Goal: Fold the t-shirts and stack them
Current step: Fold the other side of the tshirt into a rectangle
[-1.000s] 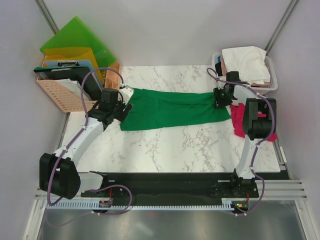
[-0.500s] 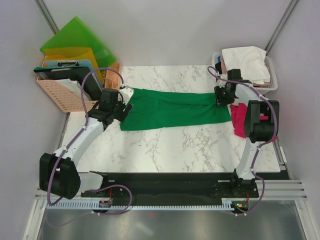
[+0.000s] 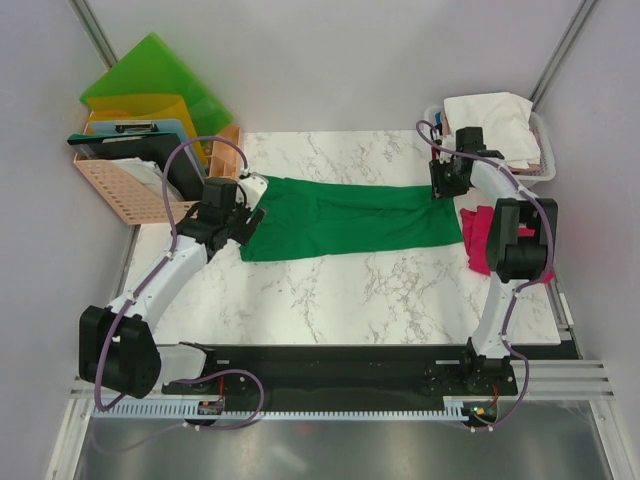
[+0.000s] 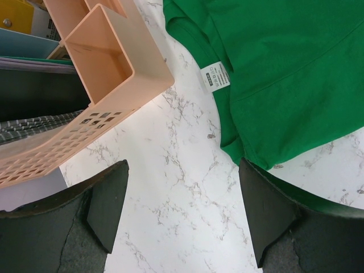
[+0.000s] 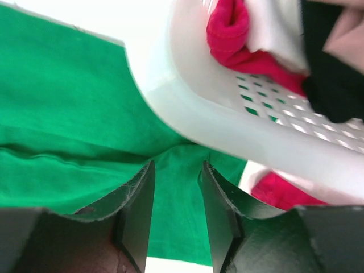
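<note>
1. Near zone. The table [image 3: 330, 290] carries no folded stack. On my reading, the task is at its early stage.

2. Middle zone. The green t-shirt [image 3: 350, 218] lies flat across the table, long axis running left to right. It is folded lengthwise, and its neck label [image 4: 216, 75] faces up at the left end. This lay suits a fold taken from both ends at once, which likely explains one arm at each end.

3. Left gripper [image 4: 183, 193]. The jaws stand wide apart, grasping nothing. It hangs over bare marble just beside the shirt's left hem, apparently placed to come down on that edge.

4. Right gripper [image 5: 175, 205]. The jaws are part-way apart over the shirt's far right corner. Green cloth shows through the gap and appears to lie beneath them, not pinched. I judge it released.

5. Right side. A magenta t-shirt [image 3: 476, 238] lies crumpled on the table beside the green one, partly under the right arm, awaiting its turn.

6. Far zone. The white basket [image 5: 227, 122] sits just beside the right gripper and holds a white t-shirt [image 3: 490, 120] and other cloth. Clearance there is tight and a snag is possible. The peach basket [image 4: 108, 85] stands at the far left, apart from the shirt.
</note>
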Motion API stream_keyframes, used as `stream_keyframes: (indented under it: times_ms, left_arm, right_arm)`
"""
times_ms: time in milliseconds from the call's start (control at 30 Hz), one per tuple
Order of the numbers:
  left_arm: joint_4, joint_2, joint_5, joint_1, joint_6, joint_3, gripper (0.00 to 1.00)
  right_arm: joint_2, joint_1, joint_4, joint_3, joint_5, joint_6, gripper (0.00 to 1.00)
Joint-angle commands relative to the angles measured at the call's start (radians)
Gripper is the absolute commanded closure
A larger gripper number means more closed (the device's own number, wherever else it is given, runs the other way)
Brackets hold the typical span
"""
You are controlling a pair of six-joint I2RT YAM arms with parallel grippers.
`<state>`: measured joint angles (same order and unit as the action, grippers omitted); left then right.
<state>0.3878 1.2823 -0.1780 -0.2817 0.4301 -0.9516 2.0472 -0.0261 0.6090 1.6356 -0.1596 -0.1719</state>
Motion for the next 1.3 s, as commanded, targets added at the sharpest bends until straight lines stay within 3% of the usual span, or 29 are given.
stream_keyframes:
  times_ms: [0, 233, 267, 300, 367, 400, 433, 700, 733, 767, 833, 900, 1033, 1267]
  left_arm:
    - [-0.027, -0.014, 0.003, 0.001, 0.002, -0.003, 0.15]
    - [-0.027, -0.006, 0.006, 0.001, 0.002, -0.003, 0.15]
    - [-0.027, -0.006, 0.008, 0.003, 0.002, -0.006, 0.15]
    - [-0.027, -0.006, 0.008, 0.001, 0.002, -0.007, 0.15]
    - [-0.027, -0.003, 0.008, 0.001, 0.002, -0.009, 0.15]
    - [-0.027, -0.003, 0.008, 0.001, 0.002, -0.007, 0.15]
    - [-0.026, -0.003, 0.008, 0.001, 0.004, -0.007, 0.15]
    - [-0.029, -0.008, 0.005, 0.001, 0.01, 0.004, 0.15]
    - [-0.027, -0.009, 0.005, 0.001, 0.012, 0.004, 0.15]
    - [-0.029, -0.005, 0.006, 0.003, 0.01, 0.002, 0.15]
    - [-0.03, 0.005, 0.011, 0.001, 0.009, 0.001, 0.15]
    - [-0.029, 0.009, 0.018, 0.003, 0.001, -0.001, 0.15]
    - [-0.029, 0.009, 0.017, 0.001, 0.002, 0.002, 0.15]
    - [-0.03, 0.002, 0.005, 0.003, 0.012, 0.01, 0.15]
  right_arm:
    - [0.041, 0.0, 0.005, 0.023, 0.0, 0.014, 0.55]
    - [0.059, 0.0, -0.014, -0.014, 0.023, -0.001, 0.59]
    - [0.057, 0.0, -0.017, -0.022, 0.022, -0.001, 0.63]
    - [0.054, 0.0, -0.018, -0.025, 0.023, -0.001, 0.74]
    - [0.051, 0.002, -0.023, -0.029, 0.025, -0.001, 0.81]
    - [0.05, 0.0, -0.025, -0.028, 0.028, -0.001, 0.95]
    - [0.05, 0.0, -0.026, -0.029, 0.031, 0.002, 1.0]
    - [-0.008, 0.0, -0.025, -0.062, 0.029, -0.012, 1.0]
    - [-0.019, 0.0, -0.025, -0.065, 0.029, -0.015, 0.99]
    - [-0.03, 0.002, -0.023, -0.065, 0.031, -0.018, 0.92]
    - [-0.036, 0.0, -0.018, -0.062, 0.029, -0.028, 0.56]
    - [-0.041, 0.0, -0.02, -0.063, 0.023, -0.029, 0.34]
    - [-0.022, 0.0, -0.029, -0.046, 0.015, -0.017, 0.34]
    - [0.071, 0.0, -0.029, 0.036, 0.009, 0.018, 0.41]
